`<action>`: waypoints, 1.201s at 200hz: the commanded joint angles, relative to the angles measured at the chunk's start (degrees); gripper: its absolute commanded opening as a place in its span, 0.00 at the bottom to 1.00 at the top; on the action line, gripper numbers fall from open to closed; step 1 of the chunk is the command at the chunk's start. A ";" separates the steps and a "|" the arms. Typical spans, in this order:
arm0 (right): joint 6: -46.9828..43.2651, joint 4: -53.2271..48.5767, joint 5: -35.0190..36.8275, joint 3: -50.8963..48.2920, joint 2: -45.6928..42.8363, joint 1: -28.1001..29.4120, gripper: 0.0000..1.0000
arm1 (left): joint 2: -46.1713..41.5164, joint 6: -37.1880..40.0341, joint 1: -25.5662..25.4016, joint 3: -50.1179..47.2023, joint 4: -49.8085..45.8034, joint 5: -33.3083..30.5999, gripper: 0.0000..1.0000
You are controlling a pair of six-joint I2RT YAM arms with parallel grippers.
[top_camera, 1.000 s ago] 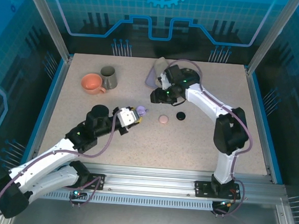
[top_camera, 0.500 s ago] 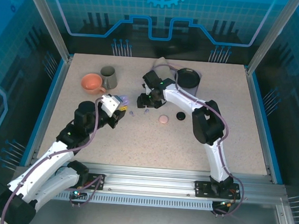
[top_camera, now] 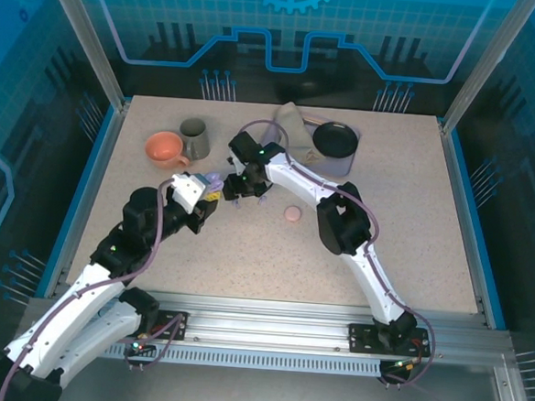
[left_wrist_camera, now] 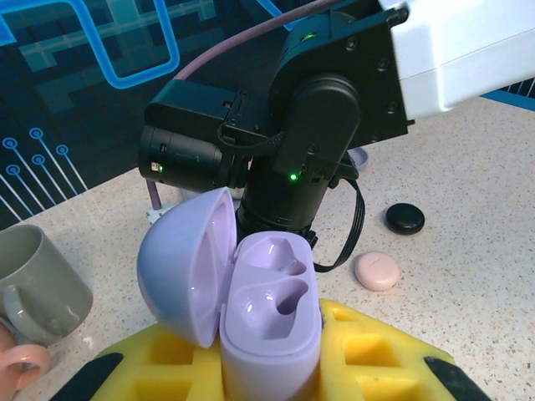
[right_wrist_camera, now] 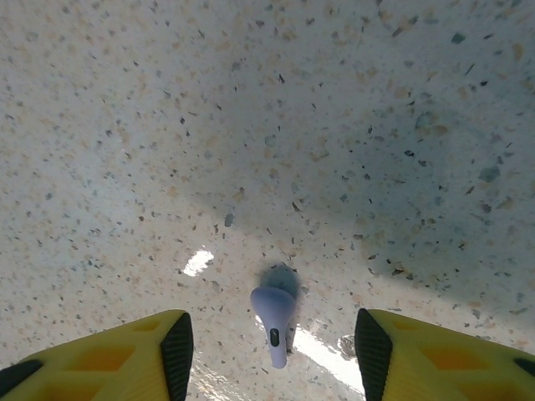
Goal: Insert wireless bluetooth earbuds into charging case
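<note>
Across the table (top_camera: 448,250), toward 10 o'clock from its middle, both arms now crowd together. The right arm has swung over from the black-lidded bowl (top_camera: 334,141) at 1 o'clock, and the left arm has carried its load leftward and back to meet it. The left gripper (top_camera: 211,187) is clamped on the lilac case (top_camera: 212,176). From the left wrist its lid stands open at 9 o'clock of the body, and both wells are bare. The right gripper (right_wrist_camera: 272,347) hangs with jaws parted over a lilac earbud (right_wrist_camera: 273,317) lying on the tabletop, stem toward 6 o'clock. One finger stands at 7 and one at 5, neither touching it. My reading is that the approach is done and a pinch on this bud comes next, with the open case waiting just beside. The pink case (left_wrist_camera: 377,271) and black case (left_wrist_camera: 405,218) sit shut at 4 o'clock in the left wrist view. From above, the right arm's wrist covers the bud and its elbow lies over the black case. This bud's twin lies nearby
</note>
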 commanded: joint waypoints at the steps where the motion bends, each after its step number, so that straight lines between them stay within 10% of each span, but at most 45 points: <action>1: -1.53 -4.71 -0.88 3.03 2.43 0.68 0.56 | -0.85 -0.77 0.63 0.06 -1.02 -1.09 0.00; 114: -6.06 -10.62 3.45 9.27 7.39 2.63 0.37 | -0.47 -0.52 0.67 0.57 -1.21 -1.26 0.00; 240: -7.79 -4.96 2.56 -5.59 -4.64 2.45 0.15 | 0.49 -0.64 0.57 1.44 -1.82 -1.23 0.00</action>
